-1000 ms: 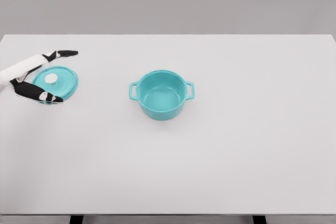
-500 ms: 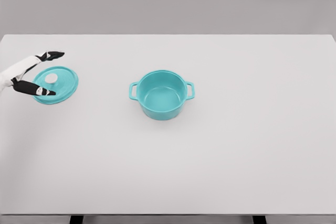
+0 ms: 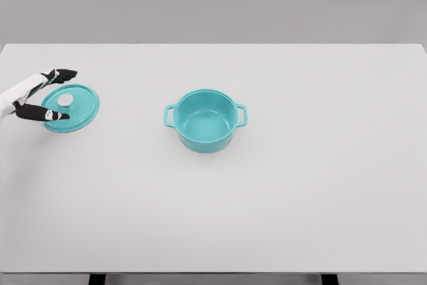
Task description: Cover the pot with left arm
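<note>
Fingers (image 3: pixel 59 74) of the left hand (image 3: pixel 37 95) are spread and released, grasping nothing: the upper black-tipped fingers reach past the far-left rim of the lid (image 3: pixel 71 107), and the lower digit lies across the lid's near-left edge. Whether any fingertip actually touches the lid cannot be told from this view. The white forearm enters at the left edge of the frame, just left of the lid.

The lid is teal, round, and lies flat on the white table (image 3: pixel 267 211), knob side up. Its white knob (image 3: pixel 65 100) sits left of the lid's centre, between the two spread sets of fingers.

The pot (image 3: pixel 205 121) is teal, upright and uncovered, its interior bare. It stands well to the right of the lid, with a clear stretch of table between them. It has two loop handles, one on the side facing the lid and one on the side away from it.

Beyond the lid, the far edge of the table meets a plain grey backdrop.
</note>
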`<control>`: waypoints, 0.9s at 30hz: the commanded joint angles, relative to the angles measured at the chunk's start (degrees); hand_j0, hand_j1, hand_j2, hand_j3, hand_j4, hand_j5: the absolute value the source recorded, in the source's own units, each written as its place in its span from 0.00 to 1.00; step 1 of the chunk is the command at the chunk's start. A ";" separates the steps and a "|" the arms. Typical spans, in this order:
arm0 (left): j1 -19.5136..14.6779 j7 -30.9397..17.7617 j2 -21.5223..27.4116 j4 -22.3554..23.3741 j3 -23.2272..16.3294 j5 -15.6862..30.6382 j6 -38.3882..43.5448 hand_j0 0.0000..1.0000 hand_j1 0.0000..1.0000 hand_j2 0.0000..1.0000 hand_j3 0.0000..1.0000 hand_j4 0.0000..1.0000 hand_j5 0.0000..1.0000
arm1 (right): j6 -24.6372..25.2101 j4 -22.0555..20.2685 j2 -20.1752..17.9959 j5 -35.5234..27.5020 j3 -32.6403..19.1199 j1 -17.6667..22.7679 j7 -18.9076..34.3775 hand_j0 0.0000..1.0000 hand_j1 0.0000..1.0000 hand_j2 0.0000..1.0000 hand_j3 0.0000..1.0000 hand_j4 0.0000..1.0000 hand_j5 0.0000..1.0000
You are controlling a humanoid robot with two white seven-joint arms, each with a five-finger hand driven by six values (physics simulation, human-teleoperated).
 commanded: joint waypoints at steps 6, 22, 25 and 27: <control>-0.70 -0.02 -0.25 2.24 -0.13 0.33 0.09 0.85 0.85 0.85 0.85 0.85 0.85 | -0.03 0.00 0.00 0.05 0.01 0.00 0.02 1.00 1.00 1.00 1.00 1.00 1.00; -0.62 0.16 -0.34 2.15 -1.89 0.41 0.09 0.82 0.82 0.82 0.82 0.82 0.82 | -0.03 0.00 0.00 0.05 0.00 0.00 0.02 1.00 1.00 1.00 1.00 1.00 1.00; -0.53 0.33 -0.34 1.98 -2.24 0.50 0.09 0.78 0.78 0.78 0.78 0.78 0.78 | -0.03 0.00 0.00 0.05 0.01 0.00 0.02 1.00 1.00 1.00 1.00 1.00 1.00; -0.53 0.33 -0.25 2.07 -2.24 0.50 0.09 0.76 0.76 0.76 0.76 0.76 0.76 | -0.03 0.00 0.00 0.05 0.01 0.00 0.02 1.00 1.00 1.00 1.00 1.00 1.00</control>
